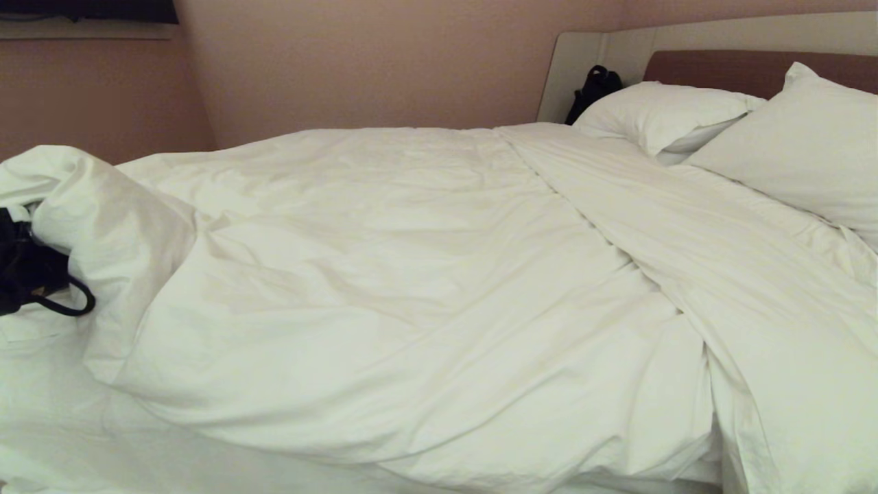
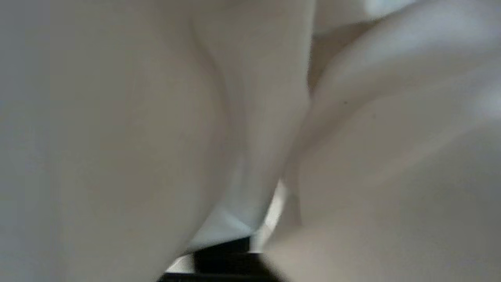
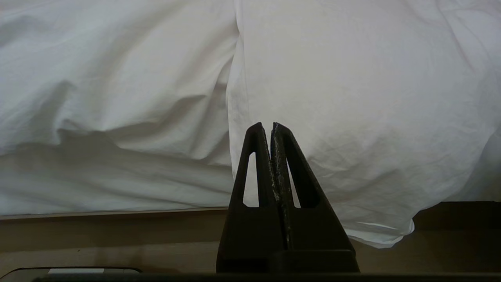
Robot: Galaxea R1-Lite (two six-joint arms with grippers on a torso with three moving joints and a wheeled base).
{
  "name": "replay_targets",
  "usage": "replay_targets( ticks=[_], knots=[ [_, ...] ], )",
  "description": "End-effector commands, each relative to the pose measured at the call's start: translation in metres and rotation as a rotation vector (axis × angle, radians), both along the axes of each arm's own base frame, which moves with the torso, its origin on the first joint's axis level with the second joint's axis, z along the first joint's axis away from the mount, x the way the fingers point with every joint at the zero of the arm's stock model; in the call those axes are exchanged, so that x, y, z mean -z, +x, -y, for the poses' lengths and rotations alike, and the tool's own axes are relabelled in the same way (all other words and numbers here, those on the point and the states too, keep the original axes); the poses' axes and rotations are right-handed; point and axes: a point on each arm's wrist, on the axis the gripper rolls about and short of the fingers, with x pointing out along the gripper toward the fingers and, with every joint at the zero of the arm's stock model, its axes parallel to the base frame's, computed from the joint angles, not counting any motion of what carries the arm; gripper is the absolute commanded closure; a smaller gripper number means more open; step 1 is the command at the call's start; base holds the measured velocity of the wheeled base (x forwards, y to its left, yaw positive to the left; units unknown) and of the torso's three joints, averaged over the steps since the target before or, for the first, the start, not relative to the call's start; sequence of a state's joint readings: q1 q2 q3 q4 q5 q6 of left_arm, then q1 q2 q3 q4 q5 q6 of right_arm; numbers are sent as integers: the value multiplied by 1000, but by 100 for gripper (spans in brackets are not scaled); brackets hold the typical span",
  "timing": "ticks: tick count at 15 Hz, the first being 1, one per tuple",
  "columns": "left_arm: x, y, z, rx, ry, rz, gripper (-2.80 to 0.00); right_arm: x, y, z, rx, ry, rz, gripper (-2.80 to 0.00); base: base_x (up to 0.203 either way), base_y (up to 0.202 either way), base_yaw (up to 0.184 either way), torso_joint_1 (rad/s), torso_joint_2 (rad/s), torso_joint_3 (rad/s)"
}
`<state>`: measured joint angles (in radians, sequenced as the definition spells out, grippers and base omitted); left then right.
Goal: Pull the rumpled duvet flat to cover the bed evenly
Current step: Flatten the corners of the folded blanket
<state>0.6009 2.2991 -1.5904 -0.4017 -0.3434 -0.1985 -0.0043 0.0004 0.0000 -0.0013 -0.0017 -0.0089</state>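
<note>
The white duvet point(image 1: 425, 274) lies creased over most of the bed point(image 1: 720, 68). At the far left its corner is lifted into a puffy raised fold point(image 1: 103, 219). My left gripper point(image 1: 24, 274) sits at that fold, mostly wrapped in cloth. In the left wrist view, duvet fabric point(image 2: 117, 137) fills the picture and hides the gripper's tips. My right gripper point(image 3: 271, 126) is shut and empty. It is parked low, facing the bed's side, where the duvet point(image 3: 352, 98) hangs over the edge.
Two white pillows point(image 1: 665, 113) point(image 1: 809, 137) lean on the headboard. A black bag point(image 1: 593, 89) sits beside them against the wall. Bare fitted sheet point(image 1: 55, 425) shows at the near left. The beige platform base point(image 3: 117, 231) runs below the mattress.
</note>
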Motion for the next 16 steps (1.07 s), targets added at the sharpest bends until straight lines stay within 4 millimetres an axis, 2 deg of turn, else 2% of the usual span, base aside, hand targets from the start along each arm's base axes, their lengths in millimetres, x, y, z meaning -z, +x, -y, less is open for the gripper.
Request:
replay_targets(
  ticks=[1, 4, 9, 16],
  knots=[
    [0, 1, -1, 1, 6, 7, -280, 0, 0, 0, 0, 0, 1, 0, 0, 0, 0, 0, 0, 0],
    [2, 3, -4, -17, 15, 7, -280, 0, 0, 0, 0, 0, 1, 0, 0, 0, 0, 0, 0, 0],
    [13, 19, -15, -59, 37, 12, -280, 0, 0, 0, 0, 0, 1, 0, 0, 0, 0, 0, 0, 0],
    [47, 36, -28, -79, 24, -8, -280, 0, 0, 0, 0, 0, 1, 0, 0, 0, 0, 0, 0, 0]
  ],
)
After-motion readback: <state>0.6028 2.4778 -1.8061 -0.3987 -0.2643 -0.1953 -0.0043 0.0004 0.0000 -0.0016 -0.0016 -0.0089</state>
